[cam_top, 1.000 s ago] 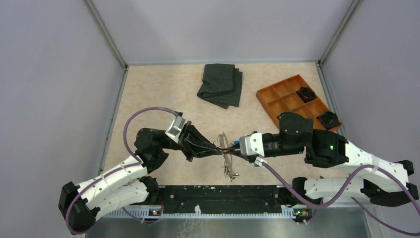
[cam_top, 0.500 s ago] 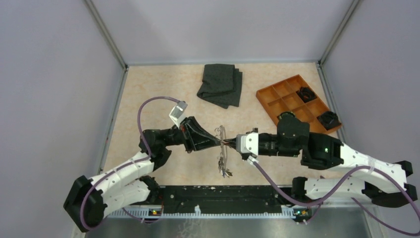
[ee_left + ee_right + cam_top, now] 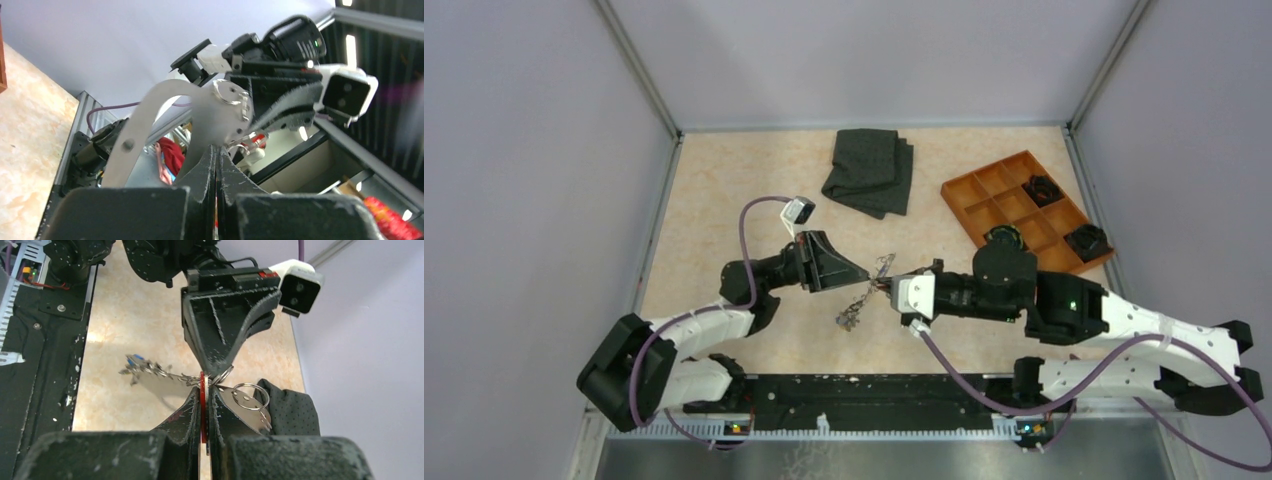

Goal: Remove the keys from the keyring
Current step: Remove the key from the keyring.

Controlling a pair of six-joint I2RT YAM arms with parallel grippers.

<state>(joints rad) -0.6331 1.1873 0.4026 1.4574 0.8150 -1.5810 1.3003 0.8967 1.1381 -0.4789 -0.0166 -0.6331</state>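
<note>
The left end effector [image 3: 862, 276] and the right end effector [image 3: 888, 286] met tip to tip above the worktop [image 3: 724, 200], both with jaws closed. The left one pinched the pale grey keyring [image 3: 192, 117], whose band curved up from its fingertips, with a small metal ring [image 3: 227, 93] at the far end. The right one clamped a red key [image 3: 203, 405] edge-on between its fingers, directly facing the left tips. The other keys [image 3: 848, 318] hung in a bunch just below the left tips, towards the arm bases; whether they touched the worktop was unclear. A folded dark cloth [image 3: 869, 172] lay well beyond both end effectors, and an orange tray [image 3: 984, 190] beyond the right one.
</note>
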